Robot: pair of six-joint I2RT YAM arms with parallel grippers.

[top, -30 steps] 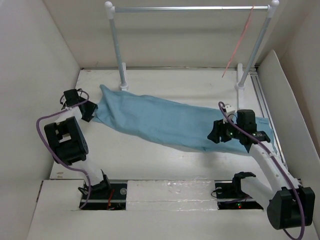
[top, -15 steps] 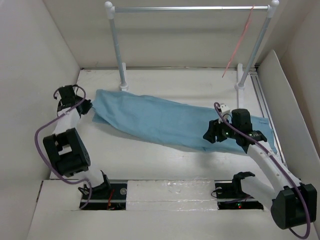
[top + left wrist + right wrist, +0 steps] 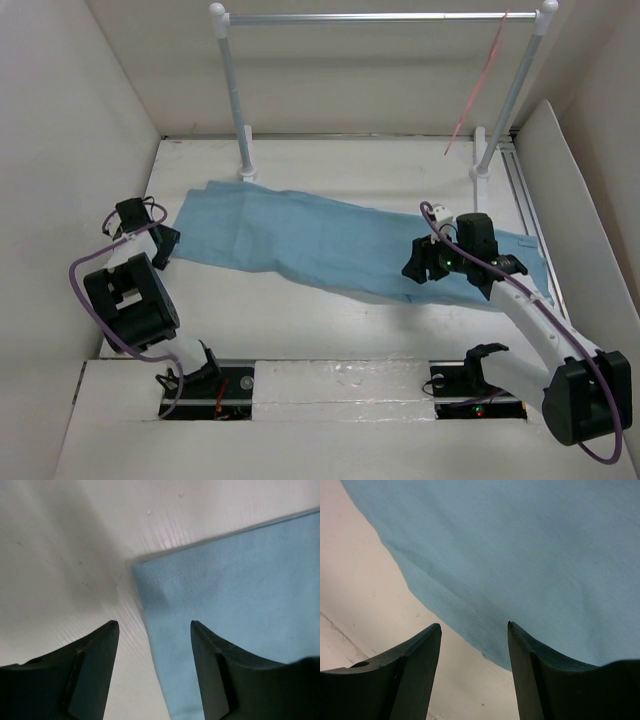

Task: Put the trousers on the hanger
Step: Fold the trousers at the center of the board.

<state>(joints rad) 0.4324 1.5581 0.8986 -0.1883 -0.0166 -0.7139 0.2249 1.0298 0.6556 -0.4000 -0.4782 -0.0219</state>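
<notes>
Probably the trousers, soft and limp, are best pinched at their edges, where left fingers and right fingers stand apart.

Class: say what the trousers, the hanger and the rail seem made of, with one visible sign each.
Trousers: soft woven cloth, matte; fine weave shows, folds lie limp. Hanger: probably plastic or coated wire; thin, pink-red, too small to tell. Rail: likely metal; silvery, shiny tube.
</notes>
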